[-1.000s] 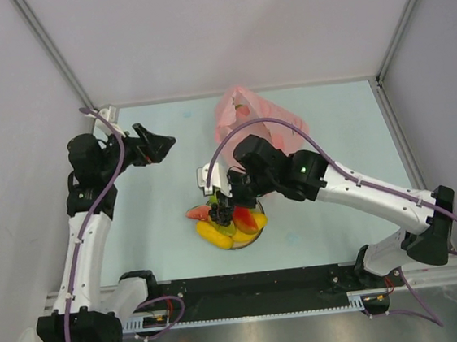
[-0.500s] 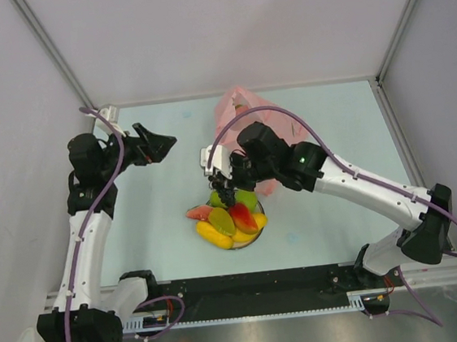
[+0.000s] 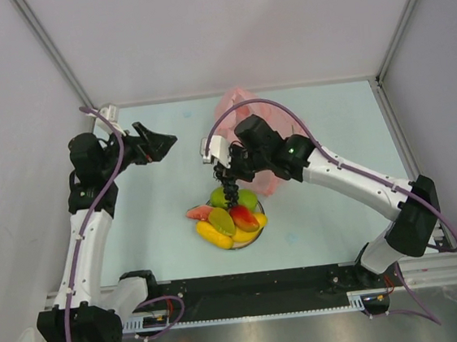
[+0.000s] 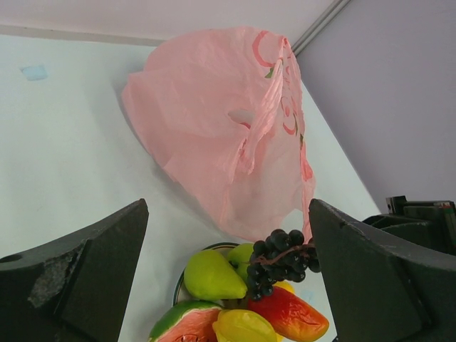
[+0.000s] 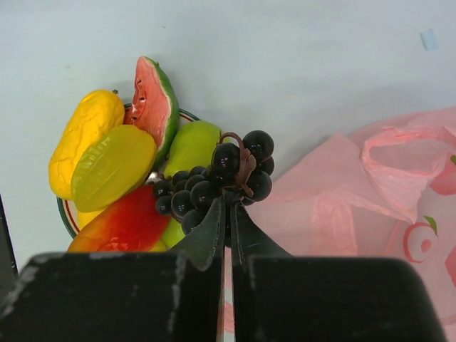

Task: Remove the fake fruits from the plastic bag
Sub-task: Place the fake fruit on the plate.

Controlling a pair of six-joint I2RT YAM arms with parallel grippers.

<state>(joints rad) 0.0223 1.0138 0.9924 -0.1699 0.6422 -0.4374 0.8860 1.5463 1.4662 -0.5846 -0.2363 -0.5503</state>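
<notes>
Just beneath the right claw (image 5: 229, 206), clamped on the grape bunch (image 5: 214, 182), the other fake fruits (image 5: 114, 167) lie piled on the plate (image 5: 63, 214). The plastic bag (image 5: 370, 192) beside it looks emptied, so only setting the grapes down seems left. The left claw (image 3: 156, 143) gapes wide, well apart.

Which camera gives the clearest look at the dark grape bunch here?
Right wrist: the grape bunch sits close up at the centre, gripped by the shut right pincer. Left wrist shows it smaller, low in frame, from the side. Top external shows only a small dark string.
</notes>
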